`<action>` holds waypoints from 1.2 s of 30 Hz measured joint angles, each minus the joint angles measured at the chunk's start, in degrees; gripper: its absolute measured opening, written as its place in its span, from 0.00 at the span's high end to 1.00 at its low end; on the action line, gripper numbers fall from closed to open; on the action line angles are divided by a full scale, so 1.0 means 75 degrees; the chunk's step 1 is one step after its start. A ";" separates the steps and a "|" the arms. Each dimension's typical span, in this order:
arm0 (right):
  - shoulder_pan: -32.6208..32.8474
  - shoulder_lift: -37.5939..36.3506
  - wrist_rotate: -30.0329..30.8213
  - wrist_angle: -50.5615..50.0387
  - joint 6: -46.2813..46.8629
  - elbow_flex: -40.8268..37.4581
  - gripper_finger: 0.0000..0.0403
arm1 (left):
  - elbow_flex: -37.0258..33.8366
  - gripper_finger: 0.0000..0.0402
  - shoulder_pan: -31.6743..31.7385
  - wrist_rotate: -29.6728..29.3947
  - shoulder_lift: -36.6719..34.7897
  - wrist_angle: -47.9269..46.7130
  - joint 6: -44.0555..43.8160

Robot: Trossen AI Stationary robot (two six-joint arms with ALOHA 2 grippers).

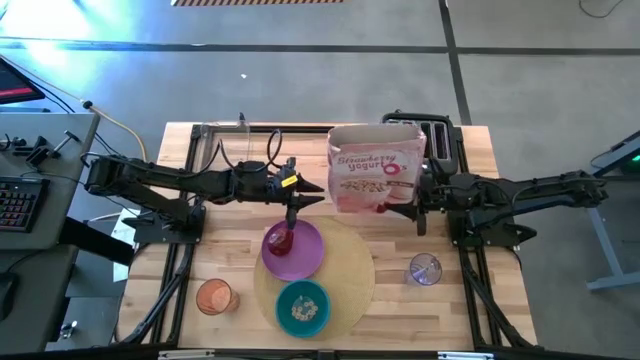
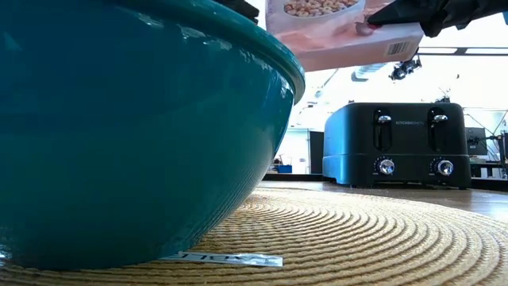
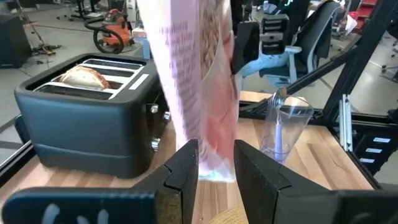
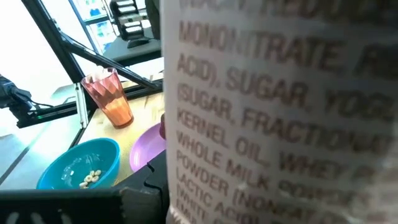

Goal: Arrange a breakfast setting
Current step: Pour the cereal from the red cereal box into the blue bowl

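One orange cup sits at the near left of the table, off the mat. One round tan mat lies mid-table, carrying one purple plate and, nearer the front edge, one teal bowl holding a few cereal pieces. One red fruit rests on the plate's left part. The left gripper hangs high above that fruit and plate; its fingers are parted with a bare gap and nothing pinched. One pink cereal box is held up off the table behind the mat, just right of the left gripper, with the right gripper at its right edge, apparently clamped on the box, which fills the right wrist view. One black toaster stands at the back of the table, mostly hidden under the box from above; one bagel sits in a slot. One clear glass, with a spoon in it, stands right of the mat, near the right arm's base. In the low view the bowl blocks the whole left side.
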 joint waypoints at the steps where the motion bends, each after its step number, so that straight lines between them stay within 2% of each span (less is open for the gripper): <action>1: 0.0000 -0.0032 -0.0005 0.0017 -0.0001 0.0000 0.61 | 0.0002 0.78 0.0000 -0.0001 0.0000 -0.0001 -0.0001; 10: 0.0000 -0.0143 -0.0759 0.0018 -0.0043 0.0009 0.61 | -0.0001 0.78 0.0000 -0.0023 -0.0053 -0.0605 -0.0073; 19: 0.0202 -0.0131 -0.0797 -0.0040 -0.1098 0.0076 0.61 | -0.0007 0.78 0.0030 -0.0035 -0.0483 -0.1281 -0.0121; 25: 0.0541 0.0020 -0.0375 -0.0314 -0.1761 0.0707 0.61 | -0.0007 0.78 0.0188 -0.0047 -0.1201 -0.1614 0.0170; 31: 0.0844 0.0578 0.0554 -0.1773 -0.2630 0.1863 0.62 | -0.0004 0.78 0.0447 -0.0048 -0.1871 -0.1907 0.0338; 36: 0.1005 0.1293 0.0858 -0.2787 -0.2930 0.2936 0.62 | -0.0004 0.78 0.0678 -0.0052 -0.2249 -0.2275 0.0339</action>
